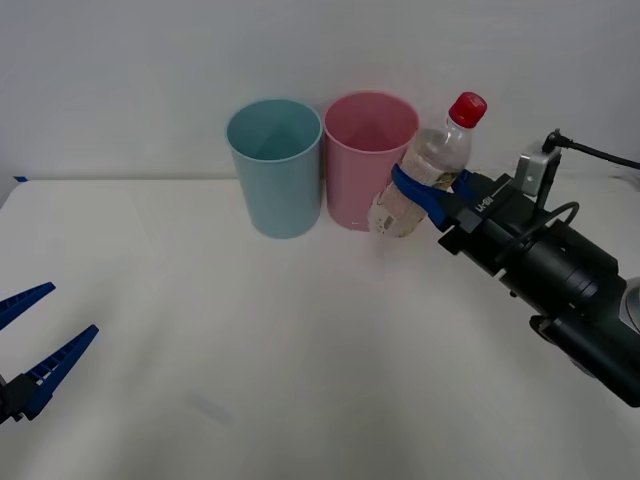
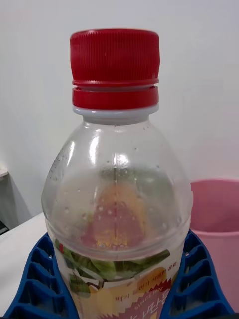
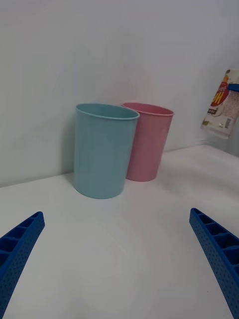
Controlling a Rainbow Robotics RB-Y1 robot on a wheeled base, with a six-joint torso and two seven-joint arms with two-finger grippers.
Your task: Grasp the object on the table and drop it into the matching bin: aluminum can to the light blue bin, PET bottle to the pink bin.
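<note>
Front view: at the lower left edge the left gripper (image 1: 35,345) is held well above the table (image 1: 300,380), its blue fingers (image 1: 60,365) spread wide with nothing between them. Farther back, near the wall, the blue bin (image 1: 274,165) stands upright, and the pink bin (image 1: 368,158) stands just beside it on the right; the two rims are close together, and whether they touch cannot be told. Right of the pink bin, the right gripper (image 1: 425,190) pinches the bottle (image 1: 430,165) around its middle and holds it clear of the table, tilted, with the red cap (image 1: 467,108) up and toward the right. The bottle's lower end sits in front of the pink bin's right side. The black right arm (image 1: 560,275) runs off to the lower right.

In the right wrist view the ribbed blue fingers (image 2: 37,279) press against both sides of the bottle (image 2: 117,199) at its label, with the pink bin (image 2: 214,224) behind it.

In the left wrist view both bins stand ahead of the parted fingers (image 3: 219,254).
</note>
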